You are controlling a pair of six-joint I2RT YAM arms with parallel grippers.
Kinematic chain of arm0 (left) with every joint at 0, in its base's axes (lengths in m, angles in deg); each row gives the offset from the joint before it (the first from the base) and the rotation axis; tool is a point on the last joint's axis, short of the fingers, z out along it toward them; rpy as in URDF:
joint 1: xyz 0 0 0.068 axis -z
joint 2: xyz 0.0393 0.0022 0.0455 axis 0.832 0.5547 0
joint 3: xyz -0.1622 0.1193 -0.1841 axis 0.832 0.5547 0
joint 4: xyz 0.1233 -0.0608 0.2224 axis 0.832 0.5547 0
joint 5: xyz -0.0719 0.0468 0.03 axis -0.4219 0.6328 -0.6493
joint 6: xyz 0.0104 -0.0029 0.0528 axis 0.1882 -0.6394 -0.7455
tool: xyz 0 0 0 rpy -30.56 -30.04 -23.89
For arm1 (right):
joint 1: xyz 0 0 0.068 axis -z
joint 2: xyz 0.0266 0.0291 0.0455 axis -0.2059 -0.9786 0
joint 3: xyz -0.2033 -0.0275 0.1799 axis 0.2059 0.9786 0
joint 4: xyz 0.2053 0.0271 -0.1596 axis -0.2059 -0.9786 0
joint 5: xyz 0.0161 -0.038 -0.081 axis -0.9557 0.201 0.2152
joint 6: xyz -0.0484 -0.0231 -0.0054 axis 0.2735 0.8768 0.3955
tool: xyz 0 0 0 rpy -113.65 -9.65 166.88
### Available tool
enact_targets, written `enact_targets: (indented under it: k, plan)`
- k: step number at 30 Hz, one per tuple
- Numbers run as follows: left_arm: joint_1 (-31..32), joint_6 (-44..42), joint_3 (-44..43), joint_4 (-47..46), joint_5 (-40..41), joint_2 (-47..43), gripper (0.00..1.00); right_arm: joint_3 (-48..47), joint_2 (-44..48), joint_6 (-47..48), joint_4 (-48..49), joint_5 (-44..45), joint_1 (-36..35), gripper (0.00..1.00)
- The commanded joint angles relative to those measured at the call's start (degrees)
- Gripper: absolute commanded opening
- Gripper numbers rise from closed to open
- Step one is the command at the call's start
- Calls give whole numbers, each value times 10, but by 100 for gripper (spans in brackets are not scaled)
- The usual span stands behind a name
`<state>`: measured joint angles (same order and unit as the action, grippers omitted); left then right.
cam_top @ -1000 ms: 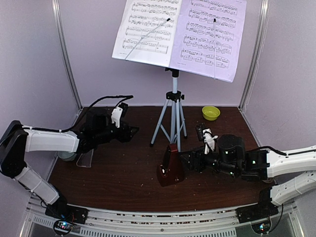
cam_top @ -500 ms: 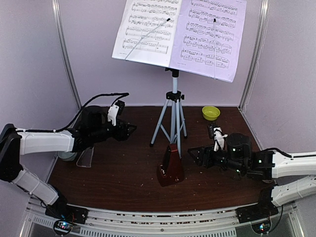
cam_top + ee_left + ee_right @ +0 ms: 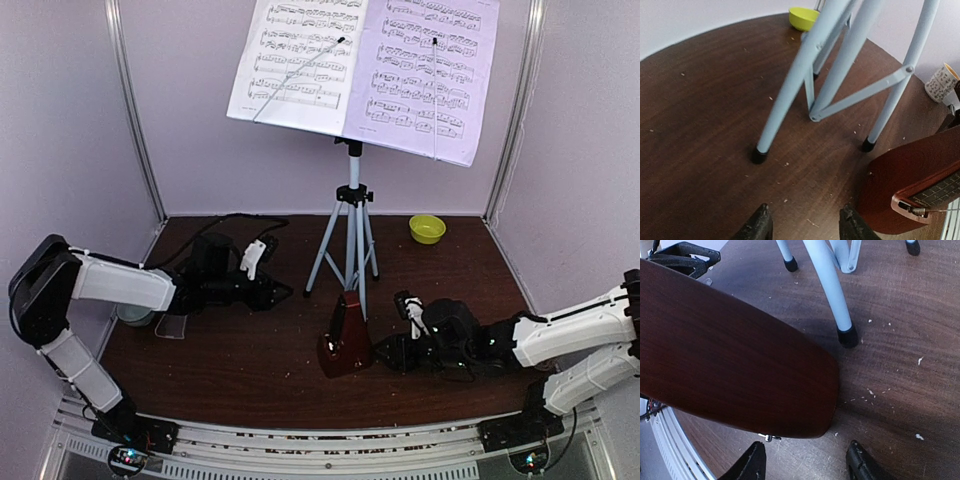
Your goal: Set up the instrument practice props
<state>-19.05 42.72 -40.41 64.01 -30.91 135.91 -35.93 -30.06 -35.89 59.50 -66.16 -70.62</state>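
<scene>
right end effector point(image 3: 807, 466) is spread and grips nothing, low on the dark wooden bench point(image 3: 250, 370), just right of the small red-brown pyramid metronome point(image 3: 345, 345). the metronome stands at lower centre of the overhead frame, by the near foot of the silver tripod point(image 3: 352, 240). left end effector point(image 3: 805, 227) is spread too, left of the tripod. two printed sheet-music pages point(image 3: 295, 60) lie open at top centre.

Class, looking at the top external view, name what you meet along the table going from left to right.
clear cover → left gripper → metronome → right gripper → yellow-green bowl
</scene>
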Motion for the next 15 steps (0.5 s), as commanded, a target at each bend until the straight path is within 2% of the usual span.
enact_targets:
  k: [1, 4, 11, 15]
  plan:
    - [25, 43, -28, -42, -48, 62, 43, 12, -35, -37, 49, -27, -2, 54]
    - [33, 70, -32, -71, -66, 88, 39, 12, -50, -47, 64, -36, -3, 53]
    - [67, 82, -77, -47, -83, 132, 35, -1, -84, -52, 83, -52, -3, 52]
    - [68, 121, -70, -86, -92, 146, 33, -10, -92, -52, 82, -46, -3, 52]
